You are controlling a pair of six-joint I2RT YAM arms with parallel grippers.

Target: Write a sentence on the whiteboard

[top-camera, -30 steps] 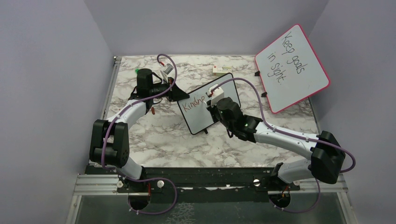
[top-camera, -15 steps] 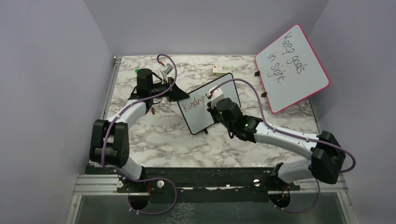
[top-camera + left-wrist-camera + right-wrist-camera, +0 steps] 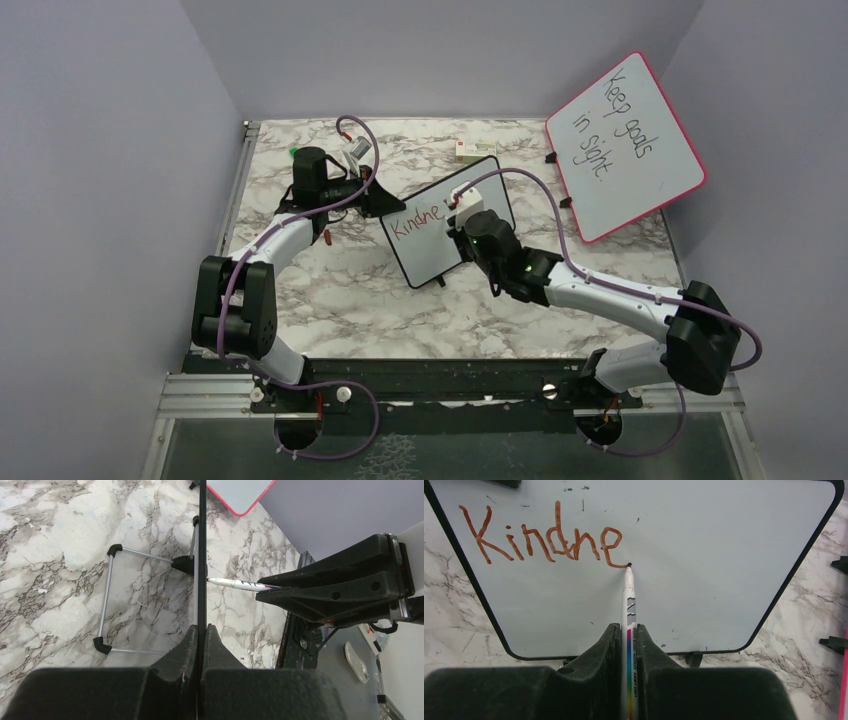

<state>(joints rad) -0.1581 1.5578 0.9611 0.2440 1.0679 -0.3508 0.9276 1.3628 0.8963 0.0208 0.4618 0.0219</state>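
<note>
- While the left gripper [image 3: 380,200] clamps the whiteboard [image 3: 425,255] by its 10 o'clock corner in the top view, the right gripper [image 3: 462,207] comes in from 4 o'clock and sits over the board's face.
- Same view: the whiteboard stands tilted near the middle of the marble table [image 3: 330,290], and the sentence [image 3: 418,219] on it reads "Kindne" in red-brown. A pink-framed board [image 3: 625,145] is propped up at 2 o'clock, and a small box [image 3: 474,150] sits just past the whiteboard at 12.
- Left wrist view: the fingers are pressed tight on the whiteboard's thin black edge, which runs straight from 6 to 12. A wire stand [image 3: 106,605] lies on the table at 9 o'clock of that edge. A marker [image 3: 240,584] pokes in from 3 o'clock with its tip against the board, held in the right gripper's black fingers.
- Right wrist view: the jaws are squeezed shut on the marker, which points to 12. Its tip touches the whiteboard right at the tail of the last "e". The writing sits around 10 to 11 o'clock on the board. Little black feet [image 3: 694,658] poke out under the bottom edge.
</note>
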